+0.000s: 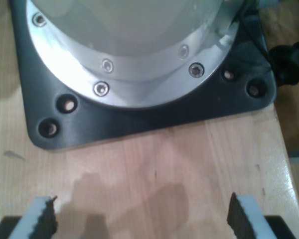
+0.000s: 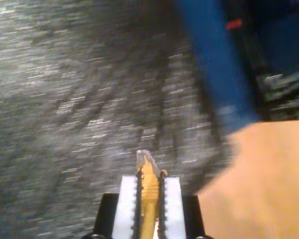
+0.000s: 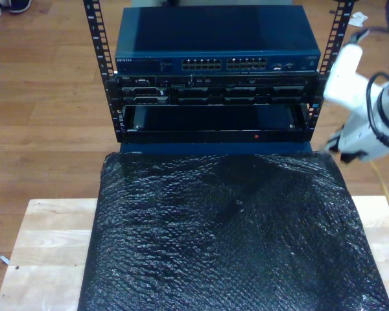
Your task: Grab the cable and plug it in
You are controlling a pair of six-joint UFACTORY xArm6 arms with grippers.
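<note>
I'm looking at a lab or networking workshop: a rack [image 3: 214, 97] with a switch [image 3: 217, 45] is standing top centre of the exterior view, on wood flooring [image 3: 45, 110].

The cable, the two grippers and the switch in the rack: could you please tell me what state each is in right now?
cable: clamped between shut jaws, clear plug sticking out past them, not plugged in.
my second gripper: shut on the cable, above the black bubble wrap.
my first gripper: jaws open, holding nothing, over the wooden table.
network switch: no cable in its front ports.
</note>
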